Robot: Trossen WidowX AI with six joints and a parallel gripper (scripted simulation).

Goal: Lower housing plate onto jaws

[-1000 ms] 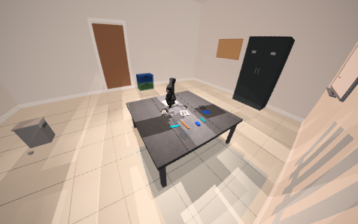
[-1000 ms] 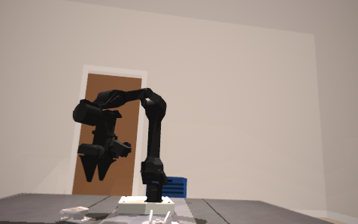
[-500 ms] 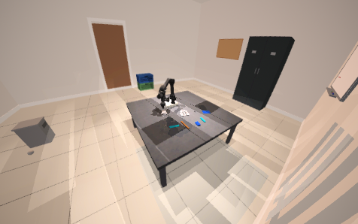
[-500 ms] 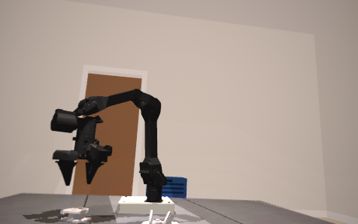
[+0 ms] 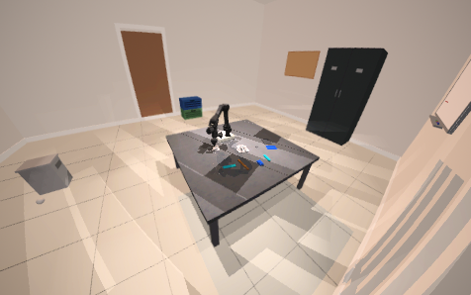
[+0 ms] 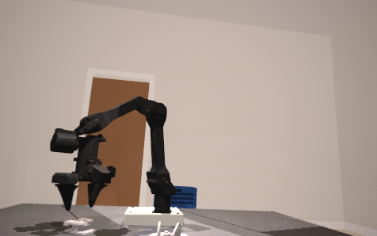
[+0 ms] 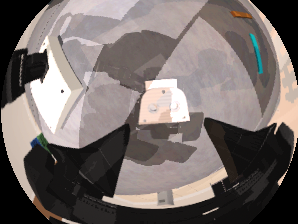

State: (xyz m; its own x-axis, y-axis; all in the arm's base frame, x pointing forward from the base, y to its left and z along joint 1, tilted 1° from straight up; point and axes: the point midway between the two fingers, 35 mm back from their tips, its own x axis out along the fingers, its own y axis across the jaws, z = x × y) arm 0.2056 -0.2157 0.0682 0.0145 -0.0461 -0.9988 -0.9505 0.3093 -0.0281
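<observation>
Watching through the exterior camera, I see the white jaw assembly (image 5: 242,147) (image 6: 177,230) nearest me, on the table (image 5: 198,185) (image 6: 222,222) (image 7: 120,95). Beyond it and to one side, the pale plate (image 5: 215,148) (image 6: 78,222) (image 7: 164,106) lies on the tabletop, apart from the assembly. My gripper (image 5: 214,145) (image 6: 80,208) (image 7: 168,124) hangs over it, fingers spread, grasping nothing. Behind stand the arm's white base (image 6: 132,218) (image 7: 45,102), a blue crate (image 5: 190,103) (image 6: 187,196) and the door (image 5: 148,74) (image 6: 119,162).

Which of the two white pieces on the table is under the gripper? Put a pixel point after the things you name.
The flat plate (image 5: 216,148) (image 6: 78,222) (image 7: 164,106) with two round features, not the pronged piece (image 5: 242,148) (image 6: 169,233).
</observation>
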